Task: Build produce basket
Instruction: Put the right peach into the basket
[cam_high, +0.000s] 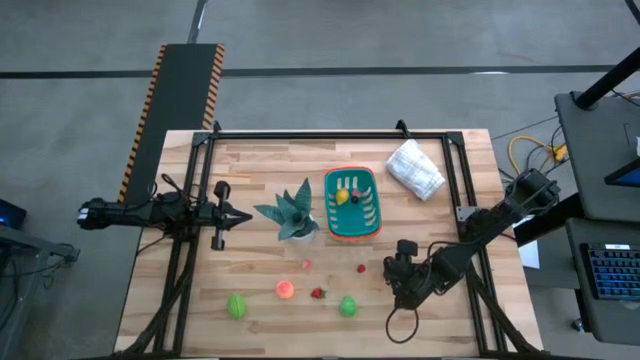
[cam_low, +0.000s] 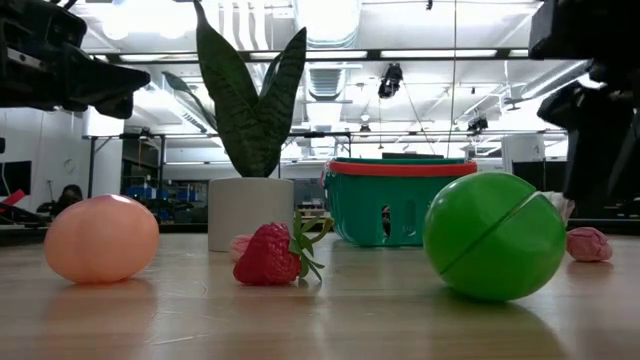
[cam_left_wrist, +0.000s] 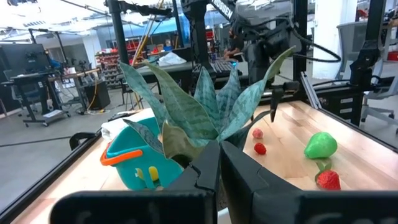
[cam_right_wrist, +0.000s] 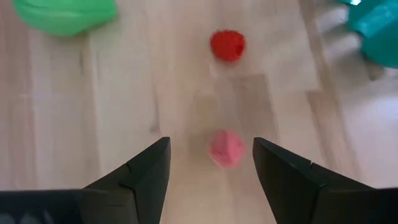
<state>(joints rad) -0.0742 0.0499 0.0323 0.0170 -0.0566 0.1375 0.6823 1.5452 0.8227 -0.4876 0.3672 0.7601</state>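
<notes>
Right wrist view: pink produce piece (cam_right_wrist: 226, 149) between right end effector (cam_right_wrist: 211, 163) fingers (apart).

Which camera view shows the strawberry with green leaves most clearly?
The low view: the strawberry lies close, with leaves and texture plain. The high view shows only a small red spot; the left wrist view shows it at the picture's edge. I cannot identify it in the right wrist view.

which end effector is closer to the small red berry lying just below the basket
Right. The right end effector hangs open beside the red berry, on its right in the high view. The left end effector is shut far off, past the potted plant.
</notes>
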